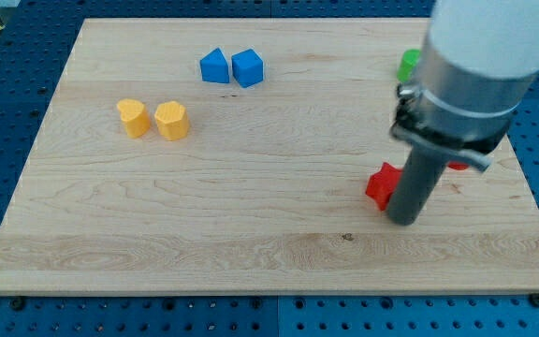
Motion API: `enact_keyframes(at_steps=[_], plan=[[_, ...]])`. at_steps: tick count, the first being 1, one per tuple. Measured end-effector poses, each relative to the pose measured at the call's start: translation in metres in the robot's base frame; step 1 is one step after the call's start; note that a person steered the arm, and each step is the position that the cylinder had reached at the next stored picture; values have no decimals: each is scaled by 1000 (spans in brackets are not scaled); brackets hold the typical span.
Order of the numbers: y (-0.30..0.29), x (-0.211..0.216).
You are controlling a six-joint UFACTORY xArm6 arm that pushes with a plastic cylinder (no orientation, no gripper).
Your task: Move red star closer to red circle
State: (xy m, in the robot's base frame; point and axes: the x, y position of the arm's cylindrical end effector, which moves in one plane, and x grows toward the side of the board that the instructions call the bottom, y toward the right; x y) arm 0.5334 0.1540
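Note:
The red star lies on the wooden board at the view's right, partly hidden behind my rod. My tip rests on the board just right of and below the star, touching or nearly touching it. A sliver of another red block, probably the red circle, shows right of the rod, mostly hidden by the arm.
A green block sits near the view's top right, partly hidden by the arm. Two blue blocks sit side by side at the top centre. Two yellow blocks sit at the left.

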Motion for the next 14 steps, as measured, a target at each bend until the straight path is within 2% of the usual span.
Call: enact_keyframes(at_steps=[1,2,3,4,5,7,8,10,11,12,14], plan=[[24,-41],[15,-31],[-23,21],[-59,45],[-69,22],[48,-59],[55,-61],[-51,-8],[-88,-29],[-80,-71],[-18,-88]])
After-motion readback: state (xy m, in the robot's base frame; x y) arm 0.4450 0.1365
